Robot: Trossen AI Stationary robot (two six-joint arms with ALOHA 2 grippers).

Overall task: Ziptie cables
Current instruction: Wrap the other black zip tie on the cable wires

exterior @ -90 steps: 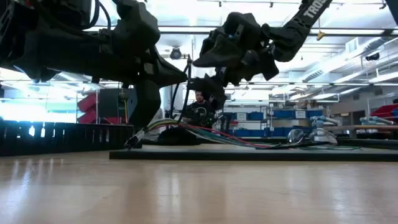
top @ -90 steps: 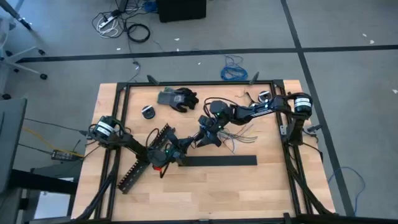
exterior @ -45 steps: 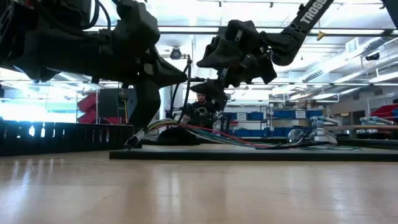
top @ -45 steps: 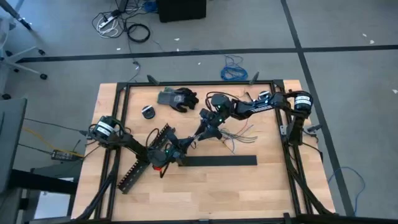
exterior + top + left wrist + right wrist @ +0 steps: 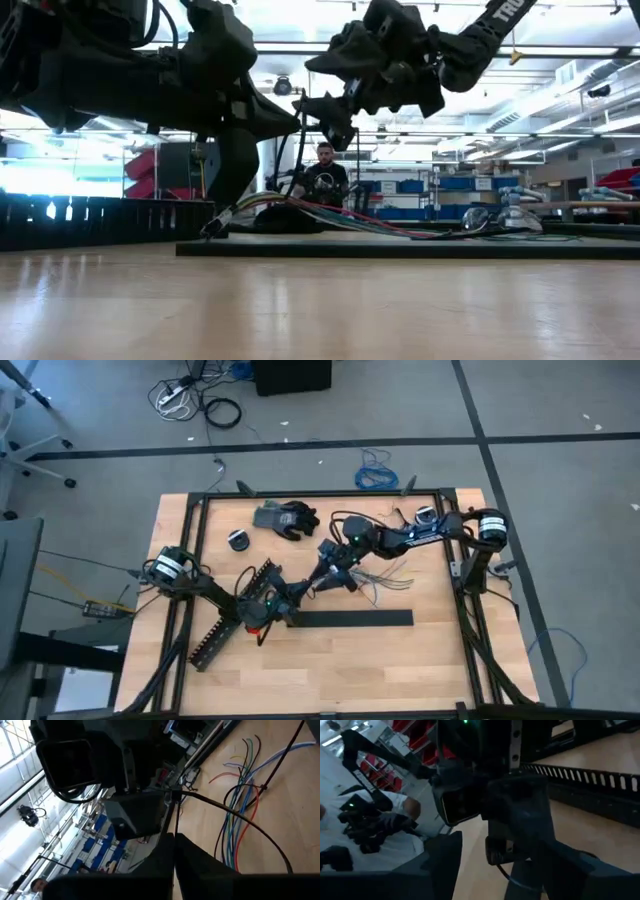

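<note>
Wooden table under a bright workshop; the left gripper (image 5: 290,600) sits low near the middle, its fingers pressed together on a thin black ziptie (image 5: 235,815) that loops round the cables; just beside, the right gripper (image 5: 335,565) hovers, its opening unclear; the tie looks threaded, not yet tightened.

A dark glove (image 5: 286,518) lies near the far edge of the wooden table (image 5: 420,660), with a small round black object (image 5: 238,540), perhaps a tape roll, just to its left. A wide flat black bar (image 5: 352,618) lies across the middle, and a long black slotted duct (image 5: 222,630) runs diagonally at the left. Beyond the table a person (image 5: 325,180) sits in the room, and on the floor lie a bright blue cable loop (image 5: 376,470) and a black coiled cord (image 5: 222,412).
</note>
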